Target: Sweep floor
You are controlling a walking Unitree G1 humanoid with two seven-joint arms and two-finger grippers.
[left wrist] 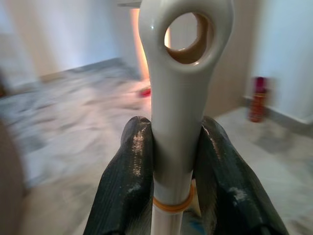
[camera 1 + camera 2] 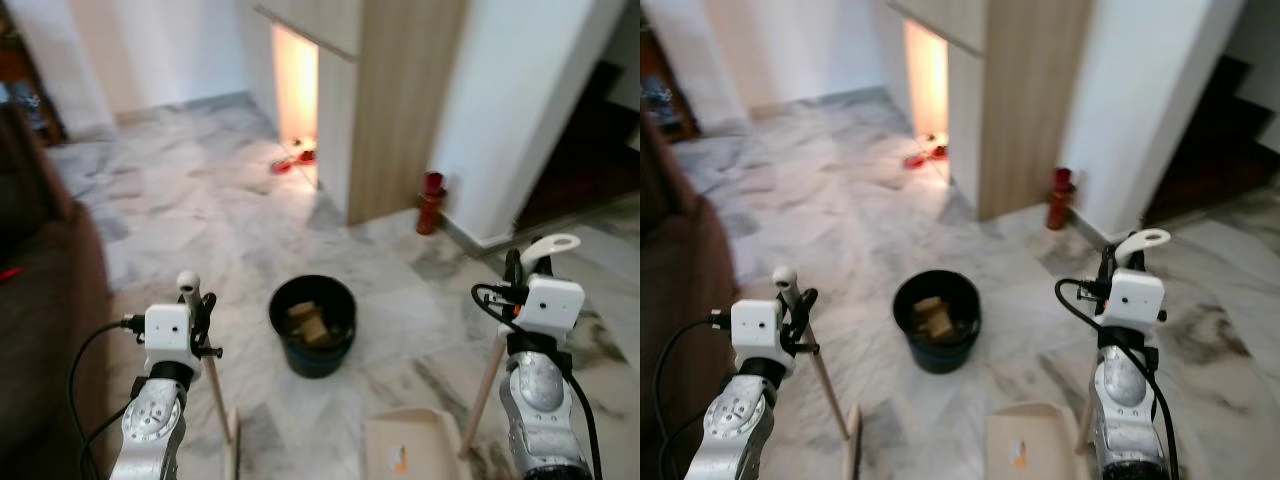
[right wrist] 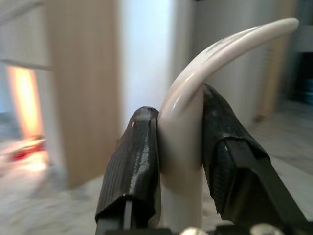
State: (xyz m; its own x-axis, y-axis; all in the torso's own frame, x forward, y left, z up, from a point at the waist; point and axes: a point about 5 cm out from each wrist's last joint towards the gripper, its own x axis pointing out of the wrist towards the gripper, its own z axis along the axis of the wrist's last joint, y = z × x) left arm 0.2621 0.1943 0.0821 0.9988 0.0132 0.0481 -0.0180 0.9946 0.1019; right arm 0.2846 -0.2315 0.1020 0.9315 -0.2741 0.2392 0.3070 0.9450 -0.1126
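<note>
My left gripper (image 2: 198,308) is shut on a broom handle (image 2: 214,385) just below its white cap (image 1: 183,73). The stick slants down to the broom head (image 2: 232,458) at the bottom edge. My right gripper (image 2: 524,272) is shut on the curved white grip (image 3: 195,98) of a long-handled dustpan, whose beige pan (image 2: 405,448) rests on the marble floor between my arms. In the wrist views the black fingers (image 1: 129,181) (image 3: 132,161) press each handle from both sides. A black bin (image 2: 313,325) holding brownish scraps stands on the floor ahead, midway between the grippers.
A wooden cabinet (image 2: 400,100) stands ahead, with a lit nook and a red item (image 2: 292,160) on the floor beside it. A red cylinder (image 2: 431,203) stands against the white wall. A brown sofa (image 2: 40,300) lies to the left and dark stairs (image 2: 590,150) to the right.
</note>
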